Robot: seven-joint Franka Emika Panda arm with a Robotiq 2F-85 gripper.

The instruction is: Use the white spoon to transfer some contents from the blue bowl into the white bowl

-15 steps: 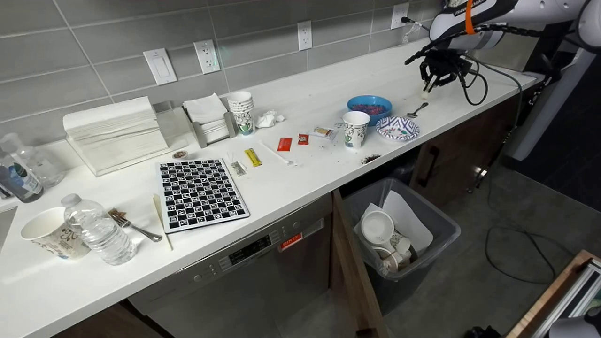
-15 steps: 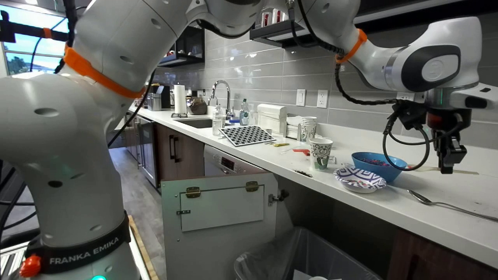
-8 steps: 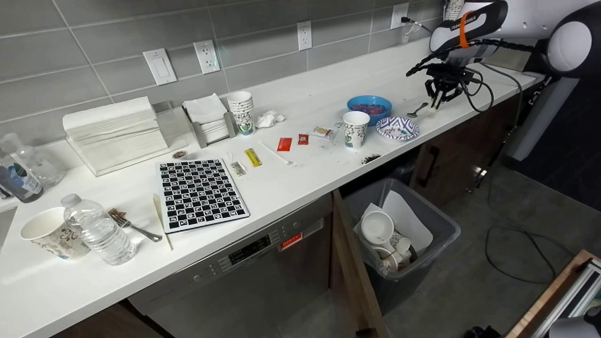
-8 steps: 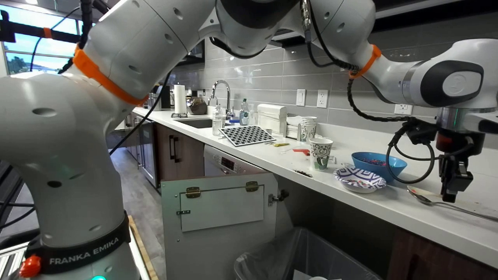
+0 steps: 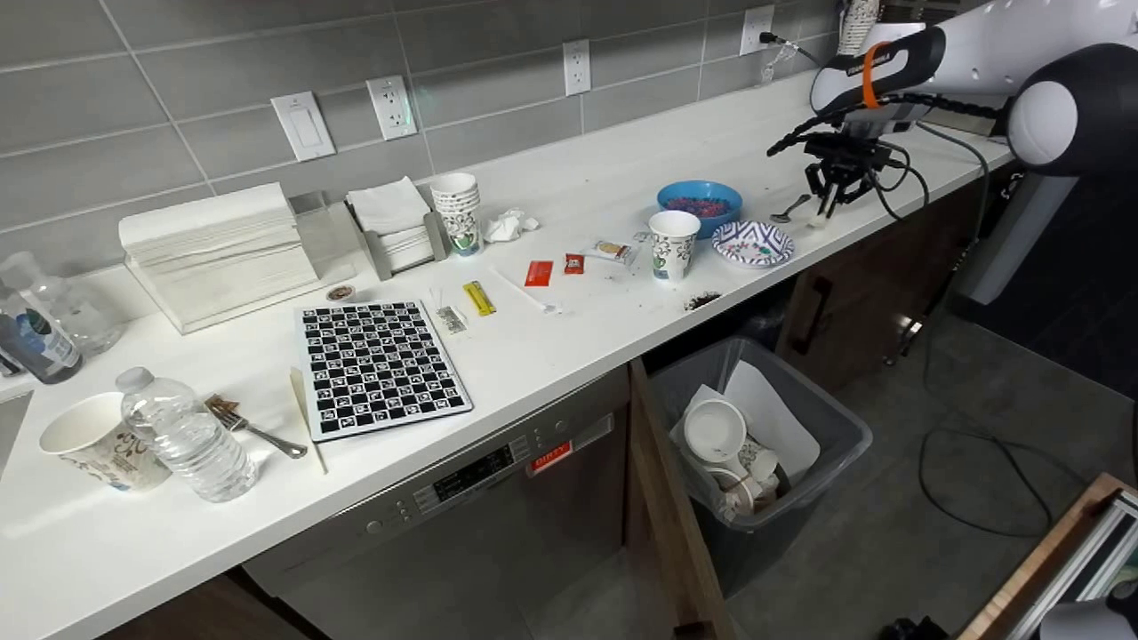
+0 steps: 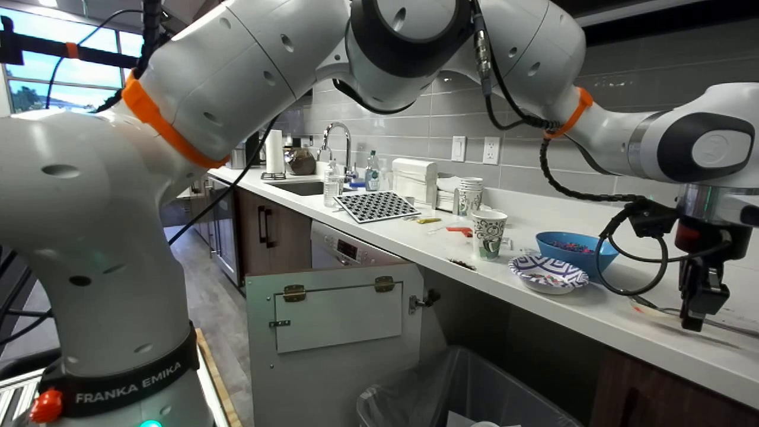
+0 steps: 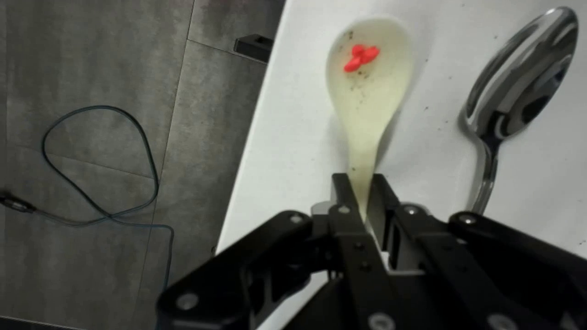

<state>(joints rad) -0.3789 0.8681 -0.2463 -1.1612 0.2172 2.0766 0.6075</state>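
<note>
My gripper (image 5: 827, 212) is low over the counter near its front edge. In the wrist view it is shut (image 7: 360, 177) on the handle of the pale white spoon (image 7: 369, 101). The spoon's bowl holds red bits. The spoon is close to the counter; I cannot tell if it touches. The blue bowl (image 5: 722, 222) (image 6: 590, 264) holds red and purple bits. A small white bowl with a blue zigzag pattern (image 5: 725, 249) (image 6: 548, 290) sits beside it with coloured bits inside. A tall white printed cup (image 5: 673, 249) (image 6: 489, 237) stands upright next to them.
A metal spoon (image 7: 523, 75) lies right beside the white spoon. The counter drops off close by, with a grey bin (image 5: 836, 444) below. Dark crumbs (image 5: 702, 300), wrappers (image 5: 539, 273) and a checkered board (image 5: 382, 364) lie farther along.
My gripper has come down with the spoon in it, toward the counter and its front edge. The bowls, the cup and the metal spoon have stayed put.
</note>
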